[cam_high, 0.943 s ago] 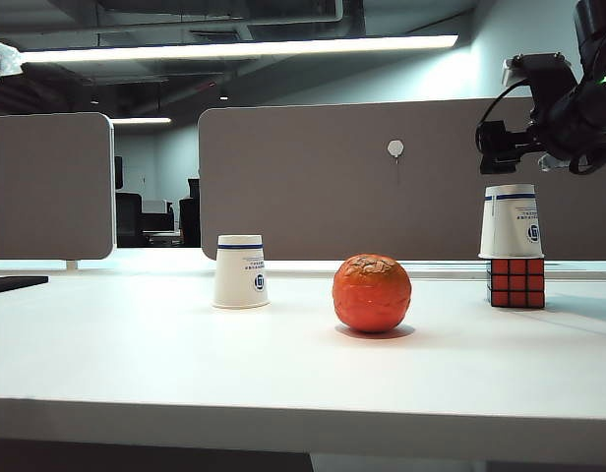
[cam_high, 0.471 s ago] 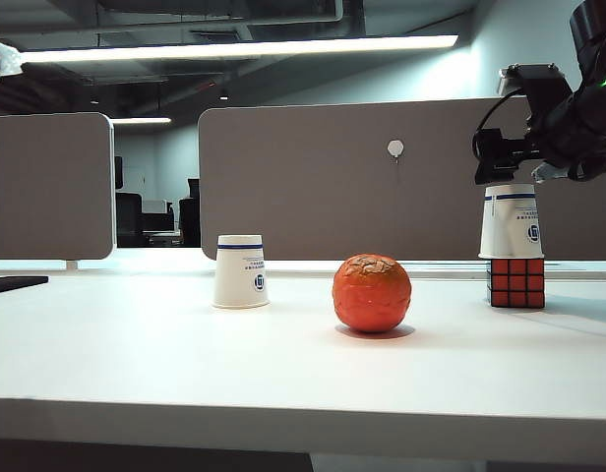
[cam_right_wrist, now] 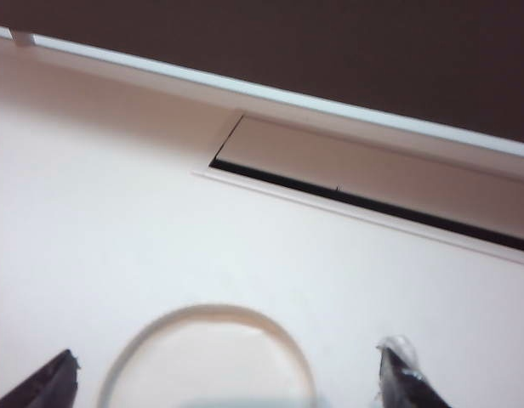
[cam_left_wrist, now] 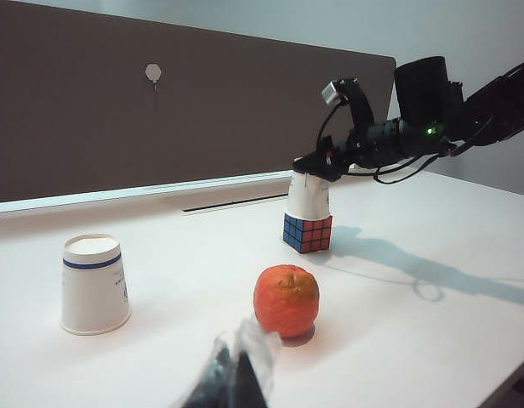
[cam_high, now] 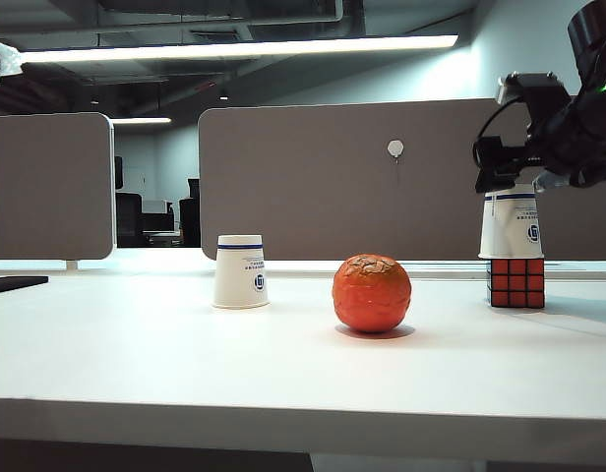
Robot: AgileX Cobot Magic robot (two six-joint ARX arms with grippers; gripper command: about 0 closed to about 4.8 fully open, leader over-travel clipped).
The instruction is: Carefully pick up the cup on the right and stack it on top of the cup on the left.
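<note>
Cup on the right (cam_high: 511,225) stands upside down on a puzzle cube (cam_high: 516,282) at the right of the table (cam_high: 283,374). Right gripper (cam_right_wrist: 228,374) hovers directly above this cup, jaws spread wide on either side of its upturned base, not touching. Cup on the left (cam_high: 240,270) stands upside down beside an orange (cam_high: 372,292). Left gripper (cam_left_wrist: 236,378) is at the near table edge; its jaws appear together.

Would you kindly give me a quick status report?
Right gripper open over right cup on cube. Left gripper parked, apparently shut. Left cup free; orange between.
</note>
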